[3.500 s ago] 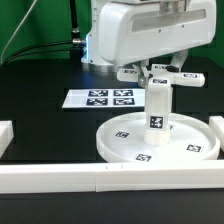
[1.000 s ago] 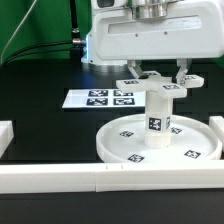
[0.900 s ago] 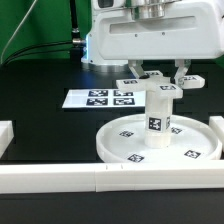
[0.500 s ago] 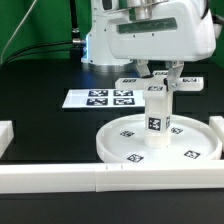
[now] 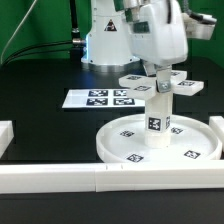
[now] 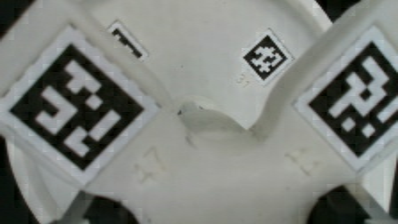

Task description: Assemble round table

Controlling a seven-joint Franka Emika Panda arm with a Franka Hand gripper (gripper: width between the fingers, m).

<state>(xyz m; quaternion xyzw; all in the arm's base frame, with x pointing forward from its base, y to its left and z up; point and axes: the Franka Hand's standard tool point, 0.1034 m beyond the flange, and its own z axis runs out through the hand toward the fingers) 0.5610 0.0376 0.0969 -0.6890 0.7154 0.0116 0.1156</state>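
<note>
The large rimmed round disc (image 5: 128, 139) lies on the black table with its tags up. The stubby tagged post (image 5: 157, 117) stands upright at its centre. The cross-shaped piece (image 5: 163, 84) sits on top of the post and fills the wrist view (image 6: 196, 100), its tagged arms spreading out. My gripper (image 5: 160, 73) is straight above the cross-shaped piece, turned so that its fingers line up in the exterior view. In the wrist view the gripper (image 6: 214, 205) shows only two dark tips far apart at the frame's corners, straddling the piece's hub and gripping it.
The marker board (image 5: 100, 98) lies on the exterior view's left, behind the disc. Long white border rails run along the front (image 5: 90, 181), the left (image 5: 5, 135) and the right (image 5: 217, 122). The robot's base (image 5: 105, 40) stands at the back.
The gripper sank a little with its fingers closed on the cross-shaped piece and turned about a third of a turn with it. Disc and post turned a little.
</note>
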